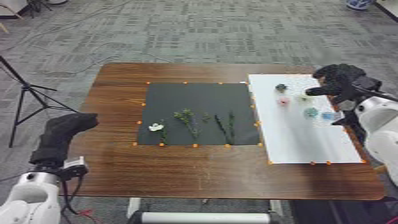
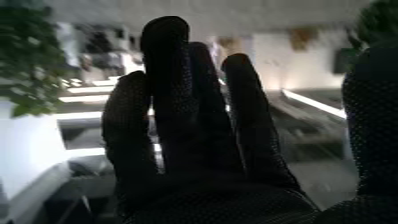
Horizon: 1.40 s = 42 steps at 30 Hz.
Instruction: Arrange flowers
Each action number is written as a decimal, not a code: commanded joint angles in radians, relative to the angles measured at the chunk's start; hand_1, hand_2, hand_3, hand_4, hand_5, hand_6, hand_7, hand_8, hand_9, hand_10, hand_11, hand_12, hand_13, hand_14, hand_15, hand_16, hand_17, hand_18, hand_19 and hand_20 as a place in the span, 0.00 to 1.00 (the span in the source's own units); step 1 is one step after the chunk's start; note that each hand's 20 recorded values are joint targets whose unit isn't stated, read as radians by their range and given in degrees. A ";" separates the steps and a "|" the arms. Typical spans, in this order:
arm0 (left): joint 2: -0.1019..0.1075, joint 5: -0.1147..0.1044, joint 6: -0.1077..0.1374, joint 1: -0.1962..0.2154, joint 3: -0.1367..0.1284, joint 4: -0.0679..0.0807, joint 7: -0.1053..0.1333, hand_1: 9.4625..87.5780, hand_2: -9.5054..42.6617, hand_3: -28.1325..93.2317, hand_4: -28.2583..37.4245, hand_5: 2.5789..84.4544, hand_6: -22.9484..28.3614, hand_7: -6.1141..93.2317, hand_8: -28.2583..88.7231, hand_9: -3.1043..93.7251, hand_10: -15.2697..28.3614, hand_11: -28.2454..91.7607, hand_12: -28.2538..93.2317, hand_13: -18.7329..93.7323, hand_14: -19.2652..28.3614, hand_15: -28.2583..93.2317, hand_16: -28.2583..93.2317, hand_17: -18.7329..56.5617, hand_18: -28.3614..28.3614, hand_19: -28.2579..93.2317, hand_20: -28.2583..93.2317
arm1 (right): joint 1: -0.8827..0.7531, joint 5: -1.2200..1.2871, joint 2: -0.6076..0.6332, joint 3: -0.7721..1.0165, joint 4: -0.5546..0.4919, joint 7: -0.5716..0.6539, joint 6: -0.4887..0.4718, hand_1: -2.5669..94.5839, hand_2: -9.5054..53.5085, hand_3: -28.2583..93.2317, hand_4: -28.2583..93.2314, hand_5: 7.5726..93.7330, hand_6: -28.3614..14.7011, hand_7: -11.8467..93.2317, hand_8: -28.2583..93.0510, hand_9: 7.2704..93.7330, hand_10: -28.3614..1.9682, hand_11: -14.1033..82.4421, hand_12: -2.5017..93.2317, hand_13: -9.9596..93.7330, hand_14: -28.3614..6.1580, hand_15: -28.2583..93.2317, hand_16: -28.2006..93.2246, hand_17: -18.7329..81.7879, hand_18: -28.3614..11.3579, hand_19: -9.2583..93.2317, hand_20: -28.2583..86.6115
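Brown wood table (image 1: 169, 172) nearest, a strip of it between its near edge and the black sheet (image 1: 169, 102). Left hand (image 1: 69, 126) at the table's left edge; can't tell its state. It's the nearer one to the white flower (image 1: 156, 127), on the sheet's near left. Leafy sprig (image 1: 187, 119) right of that, then the dark stems (image 1: 221, 128), long axes roughly near-far, so a grasp should probably close side to side.

White sheet (image 1: 311, 145) is just right of the black one; its near part looks like good room to swing through. Teal blossom (image 1: 311, 113) and blue blossom (image 1: 329, 116) lie nearer than the right hand (image 1: 339, 80), pale blossom (image 1: 304, 98) just to its near left. Pink blossom (image 1: 283, 101) and dark blossom (image 1: 281, 87) farther left.

Right hand is over the sheet's far right edge, fingers straight, a little apart, nothing pinched. Likely next: down and left onto a blossom. Tight cluster, could nudge neighbours.
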 commanded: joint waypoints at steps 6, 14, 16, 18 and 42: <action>-0.038 0.073 -0.014 0.038 -0.001 -0.033 -0.009 0.20 0.12 0.81 0.07 0.70 0.43 0.30 0.17 0.62 0.68 0.44 0.37 0.57 0.78 0.46 0.25 0.29 0.78 0.42 0.43 | -0.001 -0.095 -0.084 -0.072 0.167 -0.018 0.089 0.33 0.00 0.79 0.07 0.54 0.62 0.27 0.18 0.65 0.42 0.31 0.25 0.75 0.41 0.63 0.49 0.51 0.13 0.82 0.73; -0.054 0.080 -0.024 0.059 0.000 -0.044 -0.013 0.19 0.11 0.81 0.07 0.70 0.43 0.30 0.17 0.62 0.68 0.44 0.36 0.57 0.78 0.46 0.25 0.29 0.78 0.42 0.43 | 0.007 -0.141 -0.120 -0.081 0.229 -0.041 0.087 0.34 0.00 0.79 0.07 0.55 0.62 0.27 0.17 0.65 0.43 0.31 0.25 0.76 0.43 0.63 0.49 0.53 0.14 0.83 0.73; -0.056 0.076 -0.023 0.063 -0.001 -0.045 -0.010 0.19 0.11 0.81 0.07 0.70 0.43 0.30 0.17 0.62 0.68 0.44 0.36 0.57 0.78 0.46 0.25 0.29 0.78 0.42 0.43 | -0.002 -0.145 -0.128 -0.079 0.231 -0.041 0.089 0.34 0.00 0.80 0.08 0.55 0.63 0.27 0.17 0.65 0.43 0.31 0.25 0.77 0.43 0.63 0.49 0.53 0.14 0.84 0.73; -0.057 0.075 -0.021 0.068 -0.003 -0.047 -0.009 0.19 0.11 0.81 0.07 0.70 0.43 0.30 0.17 0.62 0.68 0.44 0.36 0.57 0.78 0.46 0.25 0.29 0.78 0.42 0.43 | -0.005 -0.156 -0.136 -0.092 0.242 -0.039 0.117 0.34 0.00 0.80 0.08 0.55 0.63 0.28 0.17 0.65 0.43 0.31 0.25 0.77 0.44 0.64 0.49 0.53 0.14 0.84 0.73; -0.005 0.060 -0.011 0.066 -0.054 -0.049 -0.016 0.19 0.12 0.81 0.07 0.71 0.43 0.30 0.17 0.62 0.68 0.44 0.37 0.57 0.78 0.46 0.25 0.29 0.78 0.42 0.43 | 0.504 0.104 0.021 -0.569 0.052 -0.040 0.273 0.64 0.00 0.72 0.07 0.83 0.71 0.34 0.29 0.97 0.68 0.21 0.43 0.94 0.73 0.68 0.53 0.71 0.30 1.00 0.69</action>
